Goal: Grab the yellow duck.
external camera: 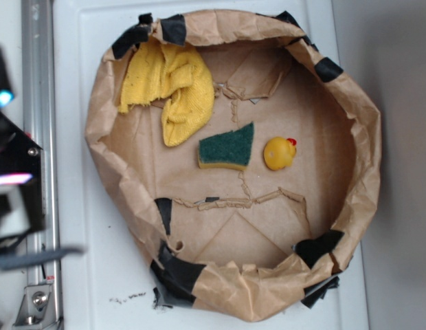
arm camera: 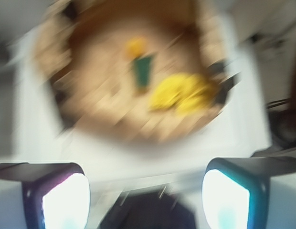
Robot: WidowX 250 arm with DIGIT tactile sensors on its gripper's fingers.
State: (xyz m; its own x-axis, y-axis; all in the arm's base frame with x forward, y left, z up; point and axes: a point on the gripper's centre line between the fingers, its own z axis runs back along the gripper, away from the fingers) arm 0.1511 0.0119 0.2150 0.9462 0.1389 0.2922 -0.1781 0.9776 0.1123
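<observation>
The yellow duck (external camera: pixel 279 152), small and glossy with a red beak, sits on the floor of a brown paper basin (external camera: pixel 364 172), right of centre. In the blurred wrist view the duck (arm camera: pixel 135 46) shows as a yellow blob far ahead. My gripper (arm camera: pixel 145 198) is open, its two bright fingers wide apart with nothing between them, well outside the basin. In the exterior view the arm is a dark blurred shape at the left edge (external camera: pixel 14 185), far from the duck.
A green-topped sponge (external camera: pixel 228 147) lies just left of the duck. A crumpled yellow cloth (external camera: pixel 173 89) fills the basin's upper left. The basin's raised paper walls are patched with black tape (external camera: pixel 175 271). A metal rail (external camera: pixel 38 82) runs along the left.
</observation>
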